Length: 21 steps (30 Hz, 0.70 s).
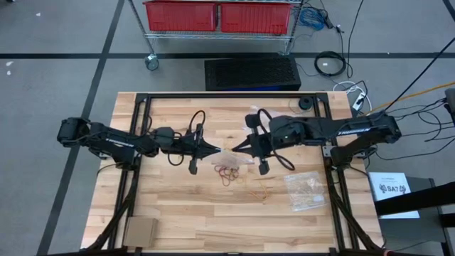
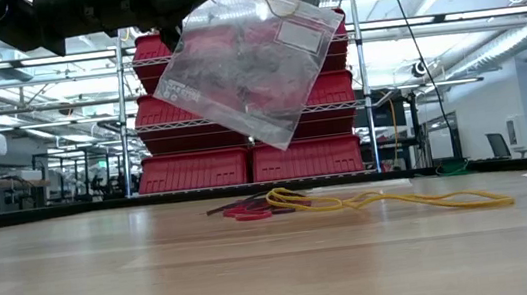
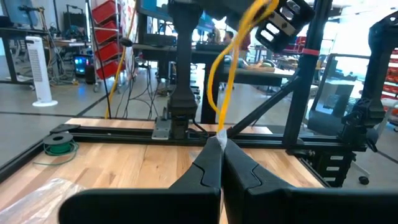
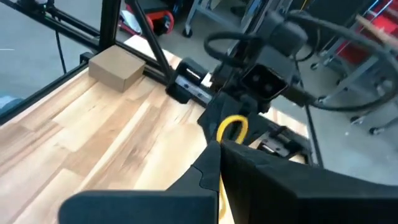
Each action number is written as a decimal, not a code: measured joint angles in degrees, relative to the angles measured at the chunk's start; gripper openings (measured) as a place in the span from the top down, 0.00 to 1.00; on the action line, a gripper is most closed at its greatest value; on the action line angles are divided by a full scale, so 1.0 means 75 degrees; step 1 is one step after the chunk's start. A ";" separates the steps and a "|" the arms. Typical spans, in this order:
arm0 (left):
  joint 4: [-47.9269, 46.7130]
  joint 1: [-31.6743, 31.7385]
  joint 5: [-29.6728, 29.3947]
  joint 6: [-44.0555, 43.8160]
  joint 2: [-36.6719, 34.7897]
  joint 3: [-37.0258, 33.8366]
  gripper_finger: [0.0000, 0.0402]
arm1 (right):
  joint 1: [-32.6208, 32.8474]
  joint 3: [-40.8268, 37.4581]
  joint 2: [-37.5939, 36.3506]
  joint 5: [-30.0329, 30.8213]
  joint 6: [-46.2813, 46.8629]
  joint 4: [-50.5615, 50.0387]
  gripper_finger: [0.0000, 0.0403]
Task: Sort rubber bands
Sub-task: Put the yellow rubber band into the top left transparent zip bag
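Step in hand, as I read it: left arm holds a clear bag point(image 2: 251, 60) aloft over table centre. Left gripper point(image 1: 211, 151) clamped on one edge, right gripper point(image 1: 240, 148) clamped on a yellow rubber band. Keep mouth up, else contents spill. Bag: no reddish bands inside. Second bag point(image 1: 307, 190) lies flat on the right, tan bands inside. Loose rubber bands point(image 1: 229, 173) on the table point(image 1: 185, 220) just below.

Lettering "SA7" on the white sheet is clear enough to read.
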 joint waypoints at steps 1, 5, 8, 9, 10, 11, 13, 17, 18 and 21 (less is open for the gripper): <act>0.0005 0.0002 0.0000 0.0003 0.0001 0.0000 1.00 | 0.0000 0.0000 0.0017 0.0000 0.0106 -0.0110 1.00; 0.0003 0.0002 0.0002 0.0000 -0.0001 0.0000 1.00 | 0.0000 0.0003 0.0178 0.0003 0.0525 -0.0299 1.00; 0.0004 0.0000 0.0000 0.0003 -0.0001 0.0000 1.00 | -0.0003 0.0003 0.0402 0.0003 0.0823 -0.0410 1.00; 0.0004 -0.0001 0.0000 0.0003 -0.0001 0.0000 1.00 | -0.0003 0.0003 0.0477 0.0002 0.0937 -0.0446 1.00; 0.0004 0.0000 0.0000 0.0003 -0.0001 0.0000 1.00 | -0.0003 0.0003 0.0565 0.0003 0.1032 -0.0455 1.00; 0.0006 0.0001 0.0000 0.0003 -0.0001 0.0000 1.00 | -0.0003 0.0003 0.0652 0.0001 0.1125 -0.0475 1.00; 0.0003 0.0001 0.0000 0.0003 0.0001 0.0000 1.00 | -0.0003 0.0003 0.0795 0.0003 0.1318 -0.0555 1.00; 0.0000 0.0002 0.0000 0.0003 -0.0001 0.0000 1.00 | 0.0000 0.0003 0.0980 0.0196 0.1685 -0.0676 1.00; 0.0000 0.0002 0.0000 0.0003 -0.0001 0.0000 1.00 | 0.0000 0.0003 0.0987 0.0371 0.1761 -0.0734 1.00; 0.0000 0.0001 0.0000 0.0005 -0.0001 0.0000 1.00 | -0.0031 0.0003 0.0985 0.0841 0.2071 -0.0831 1.00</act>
